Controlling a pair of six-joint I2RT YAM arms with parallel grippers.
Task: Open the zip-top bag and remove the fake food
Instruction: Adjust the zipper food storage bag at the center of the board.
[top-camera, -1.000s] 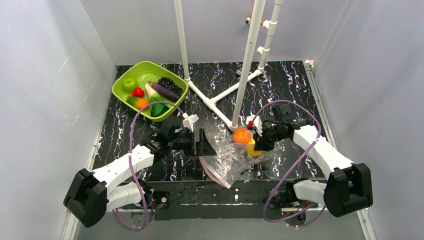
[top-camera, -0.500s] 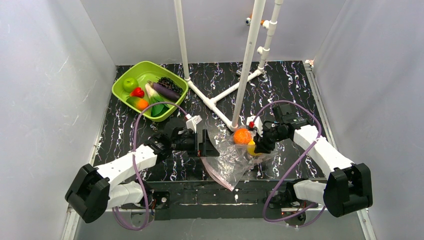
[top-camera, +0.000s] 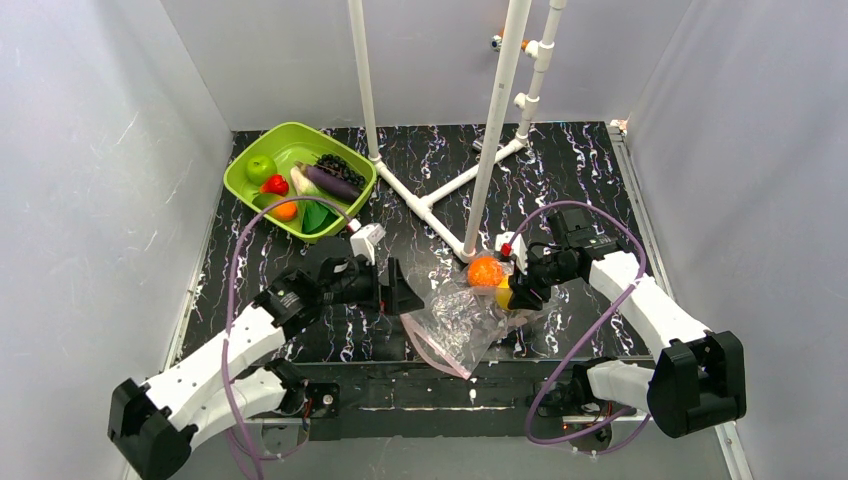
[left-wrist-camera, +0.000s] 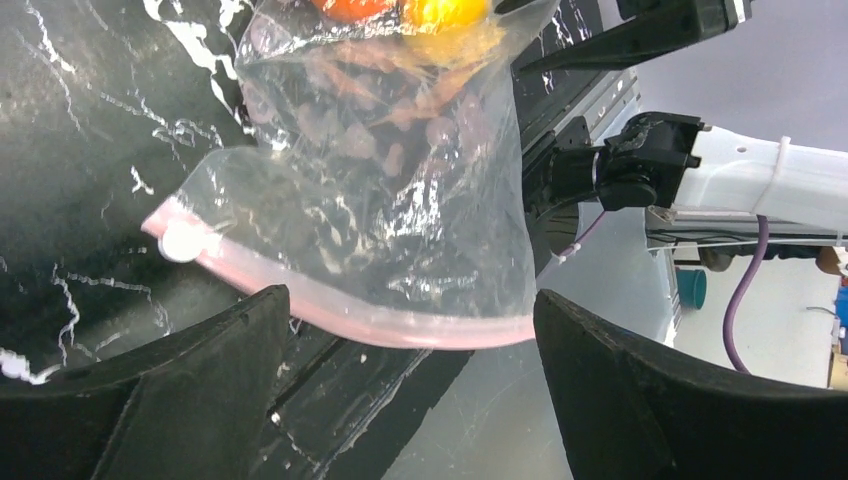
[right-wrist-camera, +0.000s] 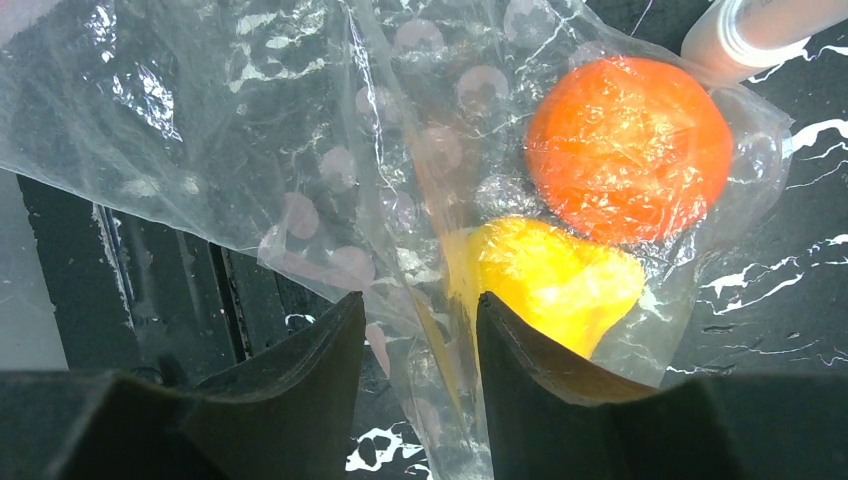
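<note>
bag (top-camera: 455, 325): crumpled at near edge of table (top-camera: 570, 180), pink zip side toward front | left gripper (top-camera: 405, 288): jaws wide, holding nothing, bag just ahead | right gripper (top-camera: 512, 292): half open (bag film lies in the gap), orange (right-wrist-camera: 628, 150) and lemon (right-wrist-camera: 545, 285) inside the bag just beyond

The overhead camera looks steeply down from the near edge and takes in the whole table (top-camera: 580, 180). Both wrist cameras sit low and very close, facing the bag (top-camera: 462, 320) from opposite ends. All three views share it.
</note>
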